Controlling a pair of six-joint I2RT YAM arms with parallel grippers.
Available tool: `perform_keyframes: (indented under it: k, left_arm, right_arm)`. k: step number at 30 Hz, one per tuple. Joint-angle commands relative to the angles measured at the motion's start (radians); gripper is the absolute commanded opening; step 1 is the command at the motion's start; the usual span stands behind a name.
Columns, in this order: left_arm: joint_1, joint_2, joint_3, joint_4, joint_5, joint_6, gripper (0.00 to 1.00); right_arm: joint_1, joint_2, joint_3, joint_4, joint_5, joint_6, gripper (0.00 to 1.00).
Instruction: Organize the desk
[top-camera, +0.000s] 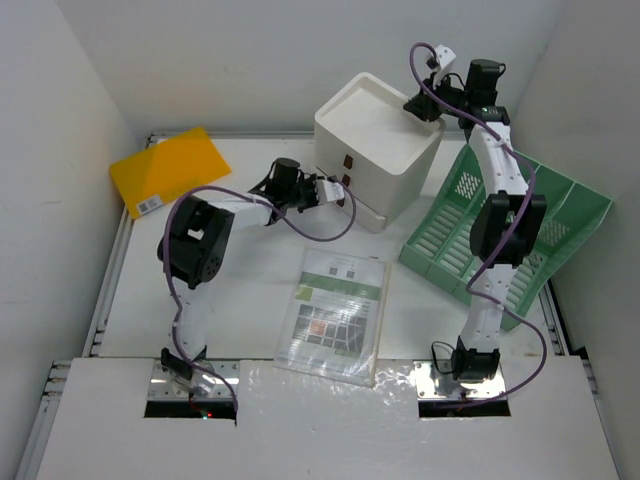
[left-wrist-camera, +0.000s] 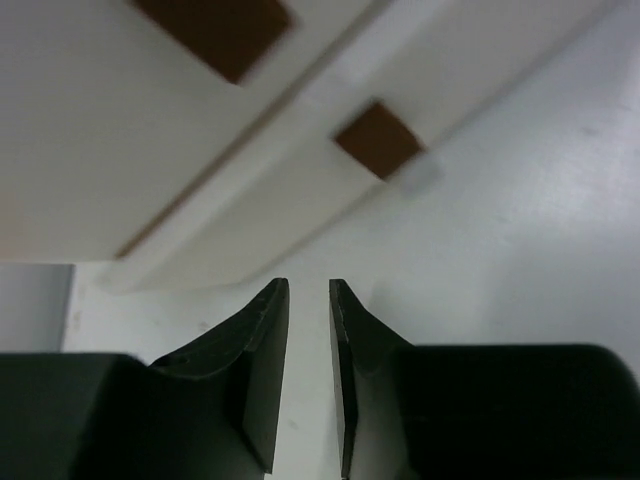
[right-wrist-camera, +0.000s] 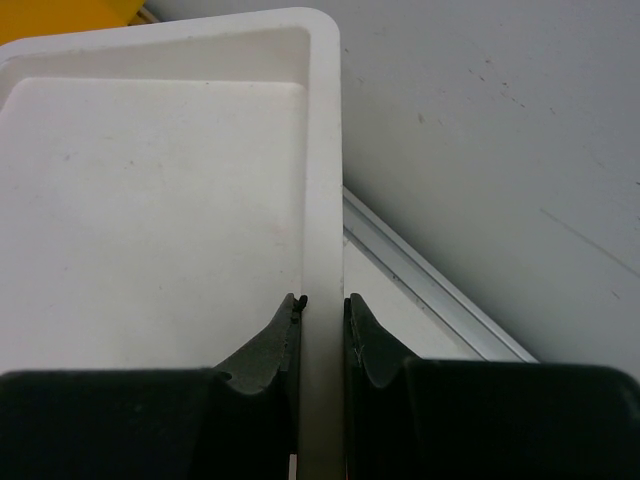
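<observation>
The desk (top-camera: 250, 290) is a wide white tabletop. At its back stands a white drawer box (top-camera: 375, 150) with brown handle recesses. My left gripper (top-camera: 335, 190) sits low in front of the box. In the left wrist view, the left gripper (left-wrist-camera: 309, 288) shows only a narrow gap with nothing in it, just short of the lowest drawer (left-wrist-camera: 300, 200), which sticks out slightly. My right gripper (top-camera: 425, 108) is at the box's top back corner. The right wrist view shows the right gripper (right-wrist-camera: 323, 305) shut on the raised rim of the box (right-wrist-camera: 322, 150).
A yellow folder (top-camera: 170, 170) lies at the back left. A green file rack (top-camera: 510, 230) lies tilted at the right, beside the right arm. A booklet in a clear sleeve (top-camera: 335, 315) lies in the middle front. Walls close in on three sides.
</observation>
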Motion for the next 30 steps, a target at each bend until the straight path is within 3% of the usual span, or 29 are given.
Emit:
perform_keyframes:
  k: [1,4,8,11,16,21,26,28,29,30]
  left_arm:
    - [0.022,0.057,0.095,0.103,0.011,-0.017,0.21]
    - [0.032,0.111,0.118,0.161,0.019,-0.082,0.23]
    - [0.038,0.189,0.173,0.243,0.019,-0.16,0.5]
    - [0.032,0.267,0.292,0.168,0.057,-0.16,0.57]
    - [0.022,0.306,0.378,0.252,0.007,-0.313,0.69]
    - [0.025,0.272,0.371,0.257,0.03,-0.41,0.74]
    - [0.038,0.187,0.29,0.135,0.02,-0.387,0.75]
    - [0.038,0.118,0.209,0.088,-0.048,-0.356,0.76]
    - [0.033,0.092,0.19,0.066,-0.078,-0.337,0.76]
    - [0.033,0.043,0.163,0.039,-0.111,-0.323,0.76]
  right_arm:
    - [0.006,0.005,-0.052,-0.108,-0.09,0.015,0.0]
    - [0.006,-0.001,-0.058,-0.094,-0.096,0.018,0.0]
    - [0.006,0.002,-0.061,-0.065,-0.124,0.042,0.0]
    - [0.006,0.007,-0.057,-0.048,-0.147,0.061,0.0]
    - [0.008,0.02,-0.041,-0.069,-0.21,0.058,0.0]
    - [0.008,0.042,-0.015,-0.12,-0.182,0.021,0.0]
    - [0.005,0.017,-0.011,-0.113,-0.112,0.044,0.01]
    - [0.005,-0.027,-0.021,-0.113,-0.021,0.052,0.11]
    - [0.003,-0.045,-0.027,-0.108,0.009,0.058,0.37]
    - [0.003,-0.088,-0.04,-0.103,0.069,0.076,0.44]
